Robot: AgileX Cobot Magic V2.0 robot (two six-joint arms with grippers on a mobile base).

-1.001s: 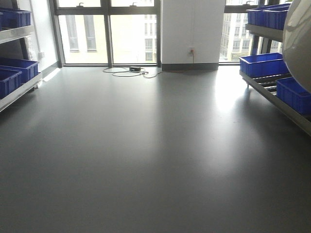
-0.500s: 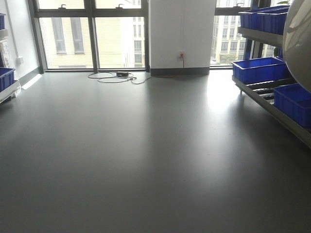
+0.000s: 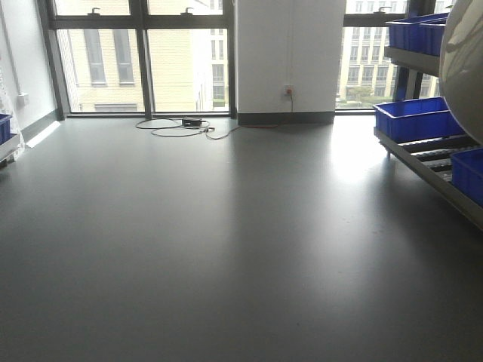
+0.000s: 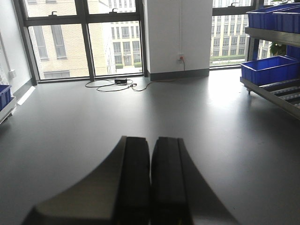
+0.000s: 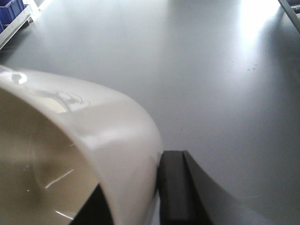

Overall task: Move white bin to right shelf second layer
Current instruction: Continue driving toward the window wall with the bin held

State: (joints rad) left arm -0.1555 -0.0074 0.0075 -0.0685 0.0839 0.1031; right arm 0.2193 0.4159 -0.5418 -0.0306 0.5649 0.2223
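Observation:
The white bin (image 5: 79, 140) is a glossy cream tub held up in the air; in the right wrist view its wall and inside fill the lower left. My right gripper (image 5: 140, 180) is shut on its rim, with one finger (image 5: 174, 187) outside the wall and the other inside. The bin's rounded side also shows at the right edge of the front view (image 3: 462, 68). The right shelf (image 3: 430, 170) stands at the right, its roller-lined level (image 3: 436, 151) holding blue crates. My left gripper (image 4: 151, 140) is shut and empty over the floor.
Blue crates (image 3: 416, 118) sit on the right shelf, more (image 3: 415, 32) on the level above. A cable and small box (image 3: 185, 124) lie on the floor by the windows. The left shelf's end (image 3: 6, 143) shows at the left edge. Grey floor (image 3: 226, 226) spreads between.
The front view has swung to the right: the left shelf has slid almost out of frame. The bin stays at the same spot at the right edge.

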